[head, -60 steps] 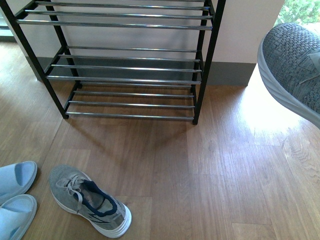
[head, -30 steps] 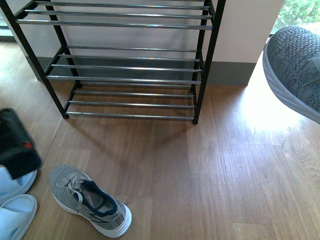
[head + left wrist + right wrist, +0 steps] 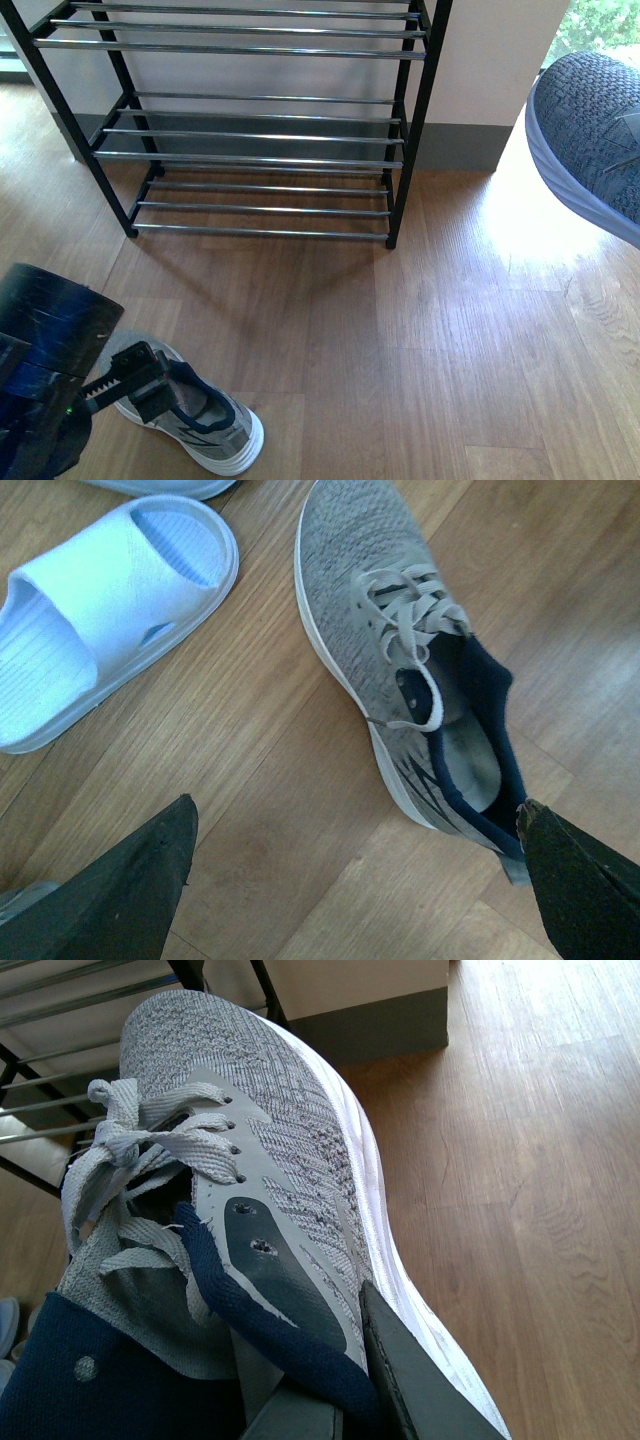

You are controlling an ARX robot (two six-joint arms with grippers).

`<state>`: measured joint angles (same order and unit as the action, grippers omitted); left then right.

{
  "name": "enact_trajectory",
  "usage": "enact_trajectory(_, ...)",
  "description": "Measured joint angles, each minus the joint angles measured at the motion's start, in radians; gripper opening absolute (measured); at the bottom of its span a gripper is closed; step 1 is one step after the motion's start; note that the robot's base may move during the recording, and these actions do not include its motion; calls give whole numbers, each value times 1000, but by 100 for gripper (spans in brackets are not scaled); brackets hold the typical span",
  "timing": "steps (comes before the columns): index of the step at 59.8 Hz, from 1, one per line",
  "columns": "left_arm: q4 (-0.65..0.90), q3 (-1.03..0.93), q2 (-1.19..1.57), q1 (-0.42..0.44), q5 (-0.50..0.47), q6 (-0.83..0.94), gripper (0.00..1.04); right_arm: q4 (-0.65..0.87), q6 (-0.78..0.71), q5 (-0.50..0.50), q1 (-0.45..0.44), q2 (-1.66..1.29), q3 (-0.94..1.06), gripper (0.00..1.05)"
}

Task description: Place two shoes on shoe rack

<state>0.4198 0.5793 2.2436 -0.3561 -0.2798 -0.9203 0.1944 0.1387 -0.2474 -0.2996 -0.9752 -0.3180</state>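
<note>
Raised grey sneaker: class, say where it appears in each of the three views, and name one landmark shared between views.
Front view: the raised sneaker is at the right edge, partly cut off.
Left wrist view: not in it; the other sneaker lies on the floor there.
Right wrist view: the raised sneaker fills the left and centre, laces showing.
Landmark: the shoe rack, in the front and right wrist views.
</note>
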Motion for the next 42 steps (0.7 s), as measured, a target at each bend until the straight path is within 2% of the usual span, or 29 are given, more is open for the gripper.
enact_trajectory(20, -72, 240, 229, -10, 40, -21, 95, 0, 0, 0, 0, 0, 0, 1)
enact_trajectory(42, -120, 364, 381, -43, 48, -63, 95, 0, 0, 0, 0, 0, 0, 1)
